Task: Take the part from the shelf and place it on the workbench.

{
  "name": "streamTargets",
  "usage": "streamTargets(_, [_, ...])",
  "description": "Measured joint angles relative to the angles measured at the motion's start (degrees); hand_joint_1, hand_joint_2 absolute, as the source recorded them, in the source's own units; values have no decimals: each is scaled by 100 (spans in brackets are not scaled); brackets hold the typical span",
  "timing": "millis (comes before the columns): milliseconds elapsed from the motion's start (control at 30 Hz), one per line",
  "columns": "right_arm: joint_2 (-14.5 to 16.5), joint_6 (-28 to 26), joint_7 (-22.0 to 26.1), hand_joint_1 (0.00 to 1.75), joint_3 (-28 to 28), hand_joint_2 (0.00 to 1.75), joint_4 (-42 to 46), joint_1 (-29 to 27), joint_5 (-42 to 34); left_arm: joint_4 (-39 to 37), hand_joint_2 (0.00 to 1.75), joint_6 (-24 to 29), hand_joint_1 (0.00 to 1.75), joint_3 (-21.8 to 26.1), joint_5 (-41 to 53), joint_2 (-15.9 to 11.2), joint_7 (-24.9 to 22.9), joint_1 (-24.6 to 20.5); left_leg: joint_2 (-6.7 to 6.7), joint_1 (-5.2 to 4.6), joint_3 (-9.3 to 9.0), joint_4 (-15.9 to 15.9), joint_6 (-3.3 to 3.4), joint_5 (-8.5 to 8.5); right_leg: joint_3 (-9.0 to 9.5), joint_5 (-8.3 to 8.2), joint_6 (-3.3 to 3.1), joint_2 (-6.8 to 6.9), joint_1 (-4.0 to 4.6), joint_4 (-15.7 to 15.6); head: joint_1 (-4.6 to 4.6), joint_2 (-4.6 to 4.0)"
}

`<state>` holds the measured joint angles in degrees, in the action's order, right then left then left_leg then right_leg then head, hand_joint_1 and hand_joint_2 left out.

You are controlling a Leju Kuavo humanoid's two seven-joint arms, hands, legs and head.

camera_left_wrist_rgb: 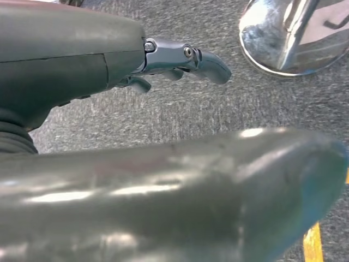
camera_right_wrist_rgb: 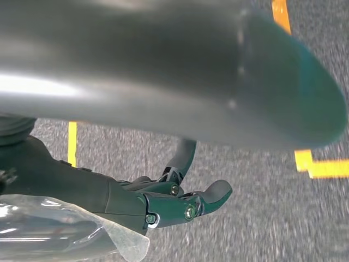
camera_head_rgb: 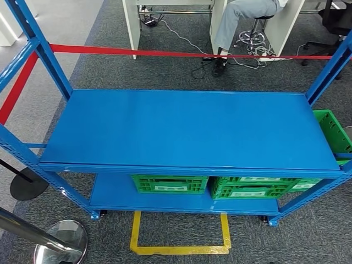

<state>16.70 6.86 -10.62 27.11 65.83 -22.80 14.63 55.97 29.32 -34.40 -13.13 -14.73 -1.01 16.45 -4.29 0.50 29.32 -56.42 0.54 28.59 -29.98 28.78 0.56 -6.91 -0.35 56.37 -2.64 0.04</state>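
Both arms hang over grey carpet: the left hand point(camera_left_wrist_rgb: 123, 71) and right hand point(camera_right_wrist_rgb: 136, 202) hold nothing, fingers point(camera_left_wrist_rgb: 205, 63) loosely extended and apart. A yellow taped floor outline point(camera_head_rgb: 179, 247) lies nearest, just before the blue steel shelf point(camera_head_rgb: 191, 132), whose top deck carries nothing. Green plastic crates point(camera_head_rgb: 170, 183) sit on the lower deck; whether the part lies inside cannot be told. Beyond, a red barrier tape point(camera_head_rgb: 166, 53) and a seated person point(camera_head_rgb: 236, 22). The robot likely must crouch and look into the crates first.
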Motion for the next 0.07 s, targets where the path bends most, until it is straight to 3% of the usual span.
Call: streamTargets(67, [-60,-33,44,0,-109,0,-173,58,-62,-129,0,-125,0,142,56,58,0,-29,0,0,1,0,-2,-1,12,-1,0,0,0,2,0,0])
